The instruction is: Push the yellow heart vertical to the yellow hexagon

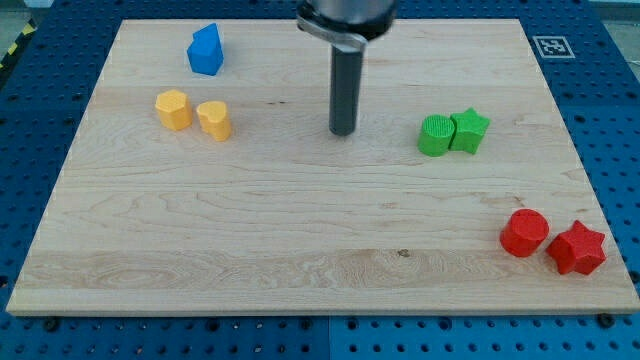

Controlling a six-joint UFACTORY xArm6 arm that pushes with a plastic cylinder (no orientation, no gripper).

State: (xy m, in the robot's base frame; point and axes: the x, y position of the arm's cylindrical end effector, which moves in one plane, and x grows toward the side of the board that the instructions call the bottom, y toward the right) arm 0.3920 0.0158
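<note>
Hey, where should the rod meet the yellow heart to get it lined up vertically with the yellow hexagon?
There is nothing to grip with; it is a push. The yellow heart sits just to the view's right of the yellow hexagon, nearly touching. My tip is well off to the view's right. I would probably approach the heart's upper right side, nudging it down and left.

The wooden board (300, 250) carries seven blocks and my tip (343, 131).

- My tip stands near the board's centre, toward the view's top, apart from every block.
- The yellow hexagon (173, 109) and yellow heart (214, 119) lie at the view's left, just beside each other, the heart on the right.
- The blue block (206, 50) lies above them, near the top edge.
- The green cylinder (436, 135) and green star (470, 130) touch, right of my tip, the star on the right.
- The red cylinder (525, 233) and red star (577, 249) lie at the bottom right corner, the star nearest the right edge.
</note>
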